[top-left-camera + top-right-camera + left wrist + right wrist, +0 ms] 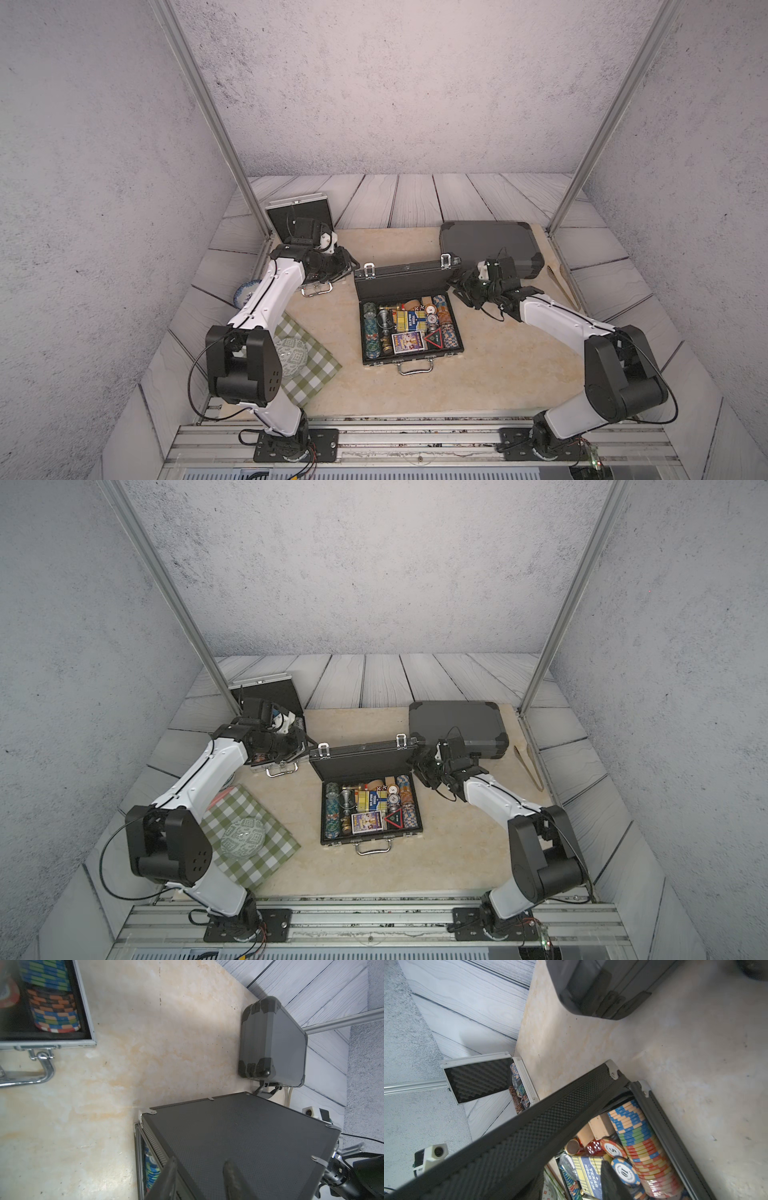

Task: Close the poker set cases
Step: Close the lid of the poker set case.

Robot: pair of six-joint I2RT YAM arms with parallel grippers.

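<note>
Top views, both: three cases on the worktop (519, 365). Grey case (490, 245), far right corner: lid down flat, so count it as closed, though you cannot read its catches from here. Black case (411, 360), centre: open, with chips (639, 1136) and card packs exposed. Its black lid (405, 278) leans forward over the tray, partway down, and the latches (445, 261) stick up off its free edge. Silver case (297, 214), far left corner behind the left arm: lid upright, foam facing you, fully open. Left wrist view: the left gripper (199, 1162) straddles the side edge of the black lid, one finger (233, 1176) on the textured outer face and its mate over the rim; judge it not yet clamped on the lid. Right gripper (459, 289) sits at the opposite side edge. The right wrist view gives you a single finger (612, 1180) on the foam side and hides the other behind the lid, so you cannot tell whether it pinches or only brackets. Tally, as a judgement: one of three done; the second in hand, with the lid to lower and the latches to snap; the third untouched.
</note>
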